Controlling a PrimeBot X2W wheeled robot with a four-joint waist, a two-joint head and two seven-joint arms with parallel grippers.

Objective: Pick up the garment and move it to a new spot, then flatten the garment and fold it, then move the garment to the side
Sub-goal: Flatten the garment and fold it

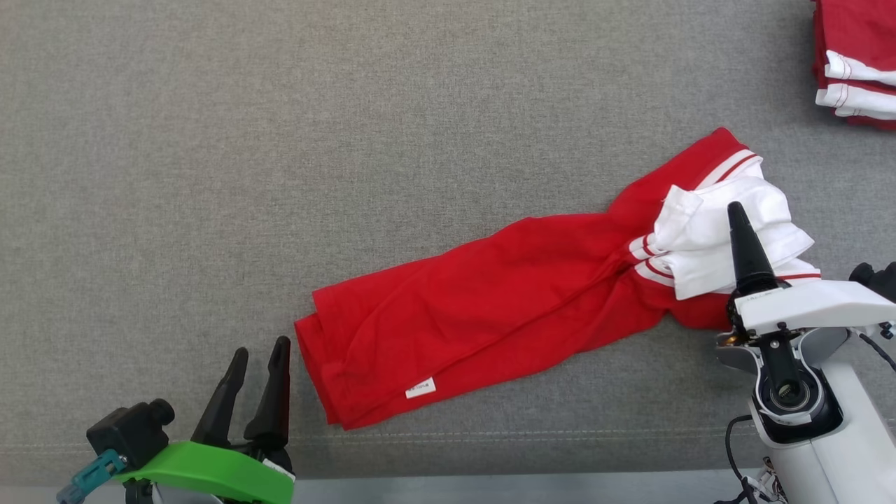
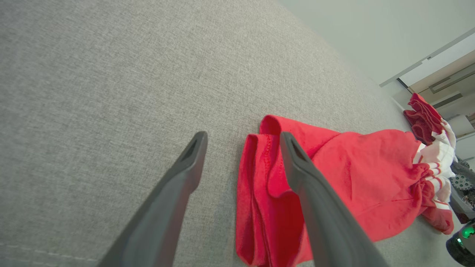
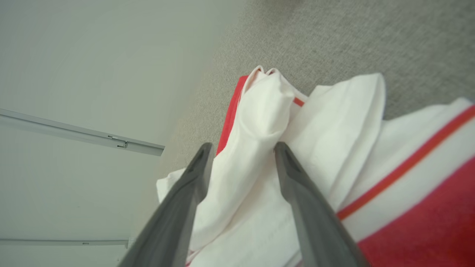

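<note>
Setting: grey woven surface, a stitched seam running along its near edge.
Task item: one red garment with white, red-striped trim, lying crumpled in a long diagonal band across the middle and right of the surface, hem end toward the robot's left, white end toward its right.
Hem end: doubled over in several layers, with one small white label face up near the lower edge.
White end: bunched into loose raised folds, thin red stripes crossing the bands.
Left side: left gripper low at the near left, just beside the hem end. Two dark fingers spread wide, nothing between them. Seen from its wrist, one finger over bare grey weave, the other in front of the red hem. Contact with the hem not clear.
Right side: right gripper down on the white end, fingers standing apart on either side of one raised white fold. No telling whether that fold is pressed.
Far right corner: one stack of folded clothes in the same red and white, well apart from the garment, two white bands showing on its near edge.
Count: one loose garment, one stack, one label, two grippers.
</note>
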